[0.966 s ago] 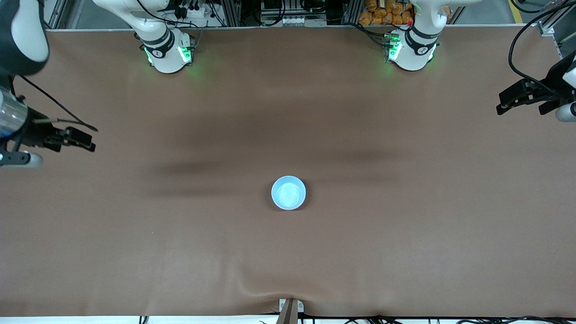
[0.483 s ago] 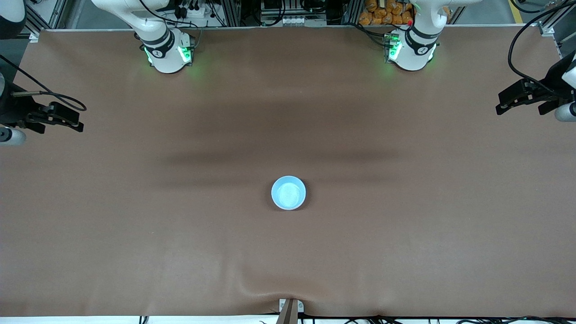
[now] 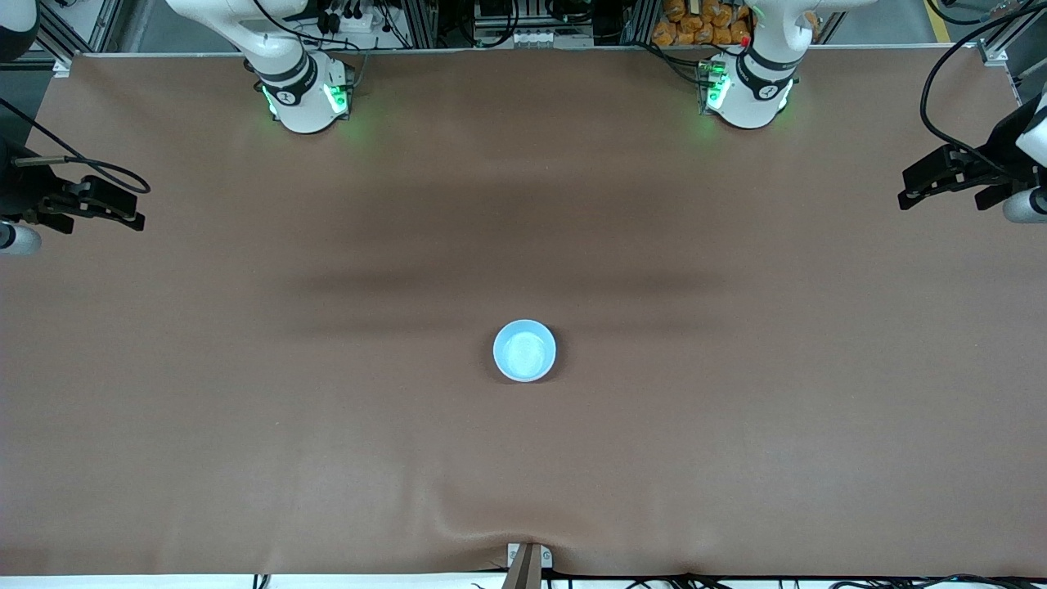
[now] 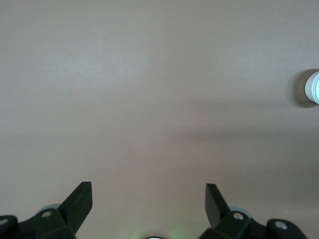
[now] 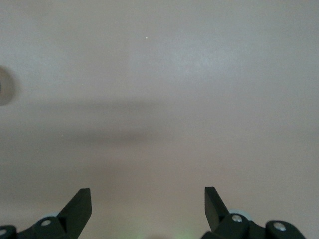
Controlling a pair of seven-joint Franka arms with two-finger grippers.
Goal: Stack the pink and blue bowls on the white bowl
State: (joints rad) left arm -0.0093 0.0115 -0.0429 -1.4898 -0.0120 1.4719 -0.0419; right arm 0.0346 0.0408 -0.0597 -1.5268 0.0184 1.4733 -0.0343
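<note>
A light blue bowl (image 3: 524,350) stands upright near the middle of the brown table. No pink bowl or white bowl shows apart from it; whatever lies under it is hidden. My left gripper (image 3: 903,190) is open and empty, held over the left arm's end of the table. Its wrist view shows its gripper (image 4: 147,191) open over bare mat, with the bowl (image 4: 313,87) at the frame's edge. My right gripper (image 3: 141,209) is open and empty over the right arm's end of the table, and its wrist view shows the gripper (image 5: 147,195) over bare mat.
The brown mat (image 3: 736,425) covers the whole table and has a ripple (image 3: 483,523) near the front camera's edge, by a small metal bracket (image 3: 527,560). The two arm bases (image 3: 304,94) (image 3: 748,90) stand along the edge farthest from the camera.
My right gripper has drawn back toward the right arm's end of the table and toward the bases' edge. My left gripper has barely shifted. The bowl has not moved.
</note>
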